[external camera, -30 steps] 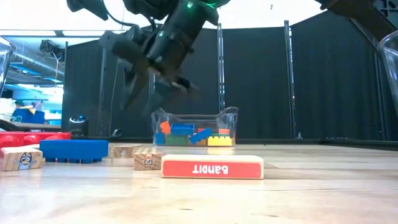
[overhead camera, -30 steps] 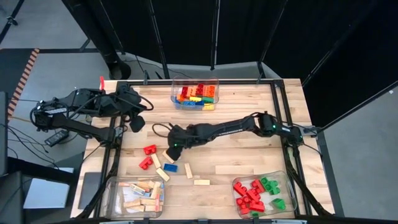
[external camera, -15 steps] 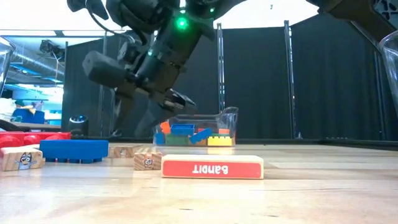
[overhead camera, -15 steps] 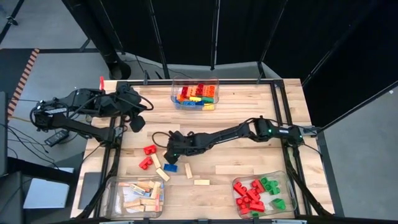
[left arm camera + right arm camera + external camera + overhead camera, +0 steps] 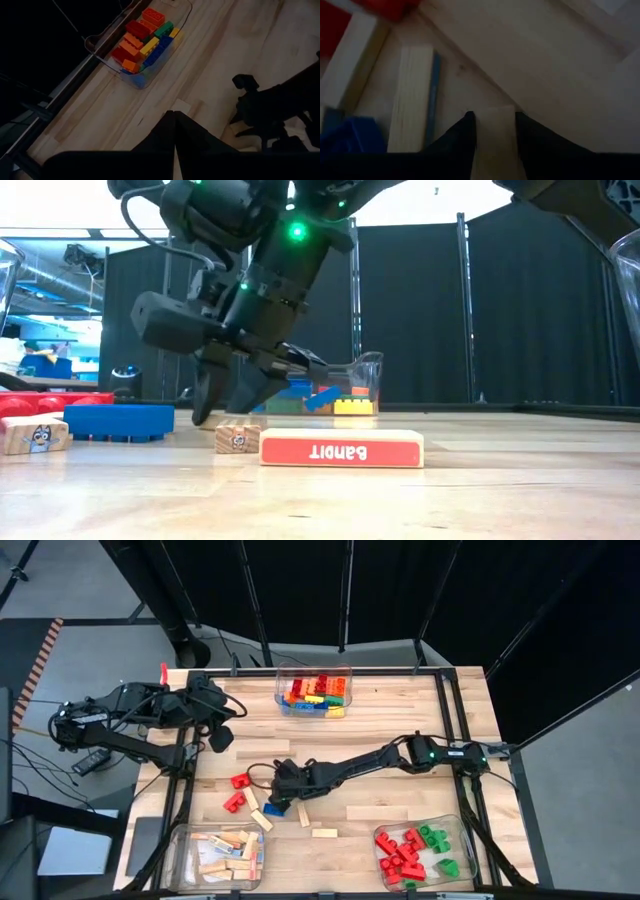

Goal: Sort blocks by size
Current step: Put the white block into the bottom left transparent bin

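Loose blocks lie left of the table's middle: two red bricks [image 5: 240, 781] [image 5: 234, 802], a blue brick [image 5: 272, 809] and pale wooden bars [image 5: 304, 815] [image 5: 324, 833] [image 5: 260, 820]. My right gripper [image 5: 280, 790] is down among them, its fingers closed around a small pale wooden block [image 5: 495, 132] beside the blue brick [image 5: 350, 137]. My left gripper [image 5: 222, 738] waits shut above the table's far left, holding nothing; its shut fingers [image 5: 173, 132] show in the left wrist view. My right gripper pinches the small wooden block between its two fingers [image 5: 465, 132], one on each of two opposite sides [image 5: 482, 135]. The fingers come from above, slanting down from the table's right. The block lies flat on the table.
A clear bin [image 5: 314, 690] of coloured bricks stands at the far edge. A bin [image 5: 225, 855] of wooden bars sits at the near left, and a bin [image 5: 415, 852] of red and green bricks at the near right. A long wooden bar [image 5: 412, 100] lies close beside the held block.
My right gripper has come down toward the table's near left, onto the loose blocks, rolling a little as it went. Its fingers have closed in around the small wooden block. The blocks themselves lie where they were.
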Robot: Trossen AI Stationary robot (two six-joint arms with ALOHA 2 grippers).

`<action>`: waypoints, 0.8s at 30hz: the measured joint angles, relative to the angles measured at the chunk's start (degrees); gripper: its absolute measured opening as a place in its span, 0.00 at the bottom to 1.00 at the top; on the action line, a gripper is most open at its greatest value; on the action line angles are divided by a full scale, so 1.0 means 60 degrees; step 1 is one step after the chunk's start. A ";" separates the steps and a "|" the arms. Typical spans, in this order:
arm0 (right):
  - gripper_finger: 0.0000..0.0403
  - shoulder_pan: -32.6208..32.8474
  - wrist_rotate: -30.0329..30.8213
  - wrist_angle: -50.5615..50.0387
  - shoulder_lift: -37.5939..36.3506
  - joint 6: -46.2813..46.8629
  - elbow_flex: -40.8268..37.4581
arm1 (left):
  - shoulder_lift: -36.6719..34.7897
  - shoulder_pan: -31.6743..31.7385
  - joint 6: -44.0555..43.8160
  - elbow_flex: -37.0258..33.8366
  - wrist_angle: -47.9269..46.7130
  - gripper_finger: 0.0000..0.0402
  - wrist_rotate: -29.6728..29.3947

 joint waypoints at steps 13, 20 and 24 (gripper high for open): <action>0.29 -0.0095 -0.0043 -0.0445 -0.0491 -0.2135 -0.0102 | 0.0000 0.0000 0.0015 0.0000 0.0000 0.03 0.0000; 0.29 -0.0239 -0.0509 0.2227 -0.1870 -0.4704 -0.0018 | 0.0000 0.0000 0.0105 0.0000 0.0000 0.03 0.0000; 0.29 -0.0015 -0.2886 0.5500 -0.1734 -0.6233 -0.0069 | 0.0000 0.0000 0.0280 0.0000 0.0000 0.03 -0.0004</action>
